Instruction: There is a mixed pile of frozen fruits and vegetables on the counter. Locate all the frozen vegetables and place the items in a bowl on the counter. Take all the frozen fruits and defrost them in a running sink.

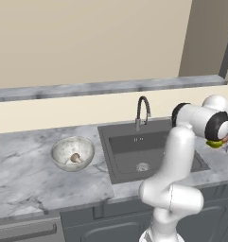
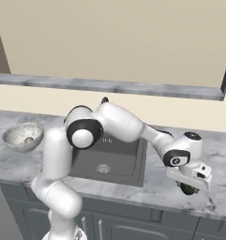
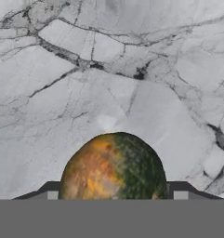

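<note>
My gripper (image 2: 189, 183) hangs low over the right end of the counter (image 2: 217, 154), past the sink (image 2: 109, 161). Its jaws straddle a dark green rounded vegetable (image 2: 188, 189), mottled green and orange in the hand view (image 3: 113, 167), which lies on the marble. The fingertips (image 3: 47, 191) stand close to its sides, but whether they touch it is hidden. The speckled bowl (image 1: 73, 150) sits left of the sink (image 1: 134, 151) and holds the tan mushroom (image 1: 75, 158). A yellow-green fruit (image 1: 213, 143) peeks from behind my forearm at the right.
The gooseneck faucet (image 1: 143, 111) rises behind the basin, with no water visible. A grey ledge (image 1: 110, 87) runs along the wall above the counter. My arm stretches across the sink toward the right. Bare marble lies around the bowl.
</note>
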Tool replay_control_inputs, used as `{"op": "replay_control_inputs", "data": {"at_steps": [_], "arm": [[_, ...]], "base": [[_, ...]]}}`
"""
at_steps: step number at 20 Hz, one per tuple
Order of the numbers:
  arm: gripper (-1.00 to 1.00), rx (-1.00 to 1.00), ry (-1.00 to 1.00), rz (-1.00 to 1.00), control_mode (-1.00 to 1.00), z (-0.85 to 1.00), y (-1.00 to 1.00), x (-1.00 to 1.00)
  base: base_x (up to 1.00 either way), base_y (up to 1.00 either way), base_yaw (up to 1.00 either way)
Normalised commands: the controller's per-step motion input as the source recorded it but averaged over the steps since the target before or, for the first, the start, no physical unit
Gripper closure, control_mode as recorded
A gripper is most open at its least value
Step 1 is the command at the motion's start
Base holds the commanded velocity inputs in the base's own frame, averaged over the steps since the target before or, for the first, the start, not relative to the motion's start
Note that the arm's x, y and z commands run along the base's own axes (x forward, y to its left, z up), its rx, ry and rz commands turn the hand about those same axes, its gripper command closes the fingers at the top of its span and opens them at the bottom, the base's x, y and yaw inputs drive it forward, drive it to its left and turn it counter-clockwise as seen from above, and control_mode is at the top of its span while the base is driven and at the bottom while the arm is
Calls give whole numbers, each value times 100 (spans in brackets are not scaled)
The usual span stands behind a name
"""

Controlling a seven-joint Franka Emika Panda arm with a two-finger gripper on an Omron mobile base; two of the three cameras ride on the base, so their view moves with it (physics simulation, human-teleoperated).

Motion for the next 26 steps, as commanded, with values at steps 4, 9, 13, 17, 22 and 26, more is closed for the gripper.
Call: {"op": "replay_control_inputs", "data": {"at_steps": [4, 9, 13, 17, 22, 26], "arm": [[100, -6, 1, 10, -100, 44, 66, 0], [100, -5, 0, 9, -100, 51, 68, -8], [100, -3, 0, 7, -100, 44, 89, -9], [100, -2, -1, 9, -100, 46, 100, -15], [100, 0, 0, 6, -100, 29, 92, -4], [100, -1, 0, 2, -100, 2, 92, -1]], "base": [[0, 0, 0], [0, 0, 0], [0, 0, 0], [0, 0, 0], [0, 0, 0], [0, 0, 0]]}}
